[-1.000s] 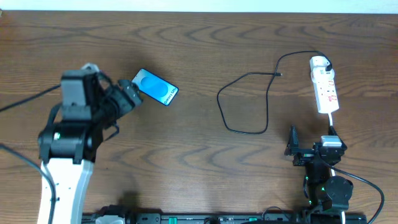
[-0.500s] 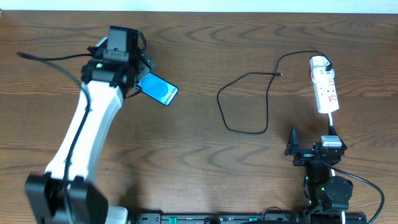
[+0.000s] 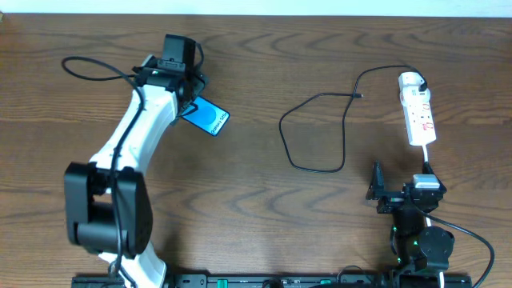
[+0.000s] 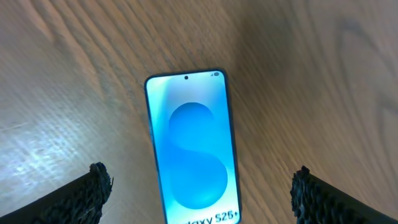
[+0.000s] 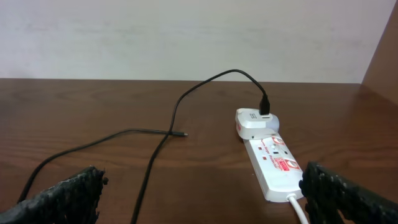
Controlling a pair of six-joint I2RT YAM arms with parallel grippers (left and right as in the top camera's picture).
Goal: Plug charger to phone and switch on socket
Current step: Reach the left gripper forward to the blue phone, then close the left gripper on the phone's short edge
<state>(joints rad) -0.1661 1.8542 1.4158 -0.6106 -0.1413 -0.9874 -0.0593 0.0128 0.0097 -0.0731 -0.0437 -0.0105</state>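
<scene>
Left gripper (image 4: 199,186) above phone (image 4: 193,149) (jaws apart), charger (image 3: 332,95) loose

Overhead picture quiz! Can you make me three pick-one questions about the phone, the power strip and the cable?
1. Where is the phone?
A) in a basket
B) on the left side of the table, below the left jaws
C) on a chair

2. What colour is the power strip?
A) white with red marks
B) all black
C) green

3. The loose end of the cable is:
A) plugged into the phone
B) pinched in the jaws
C) lying free on the table

Answers:
1 B, the left wrist view looks down on the phone between the wide-open jaws.
2 A, its white body has red marks.
3 C, the tip lies on bare wood, far from the phone.
</scene>
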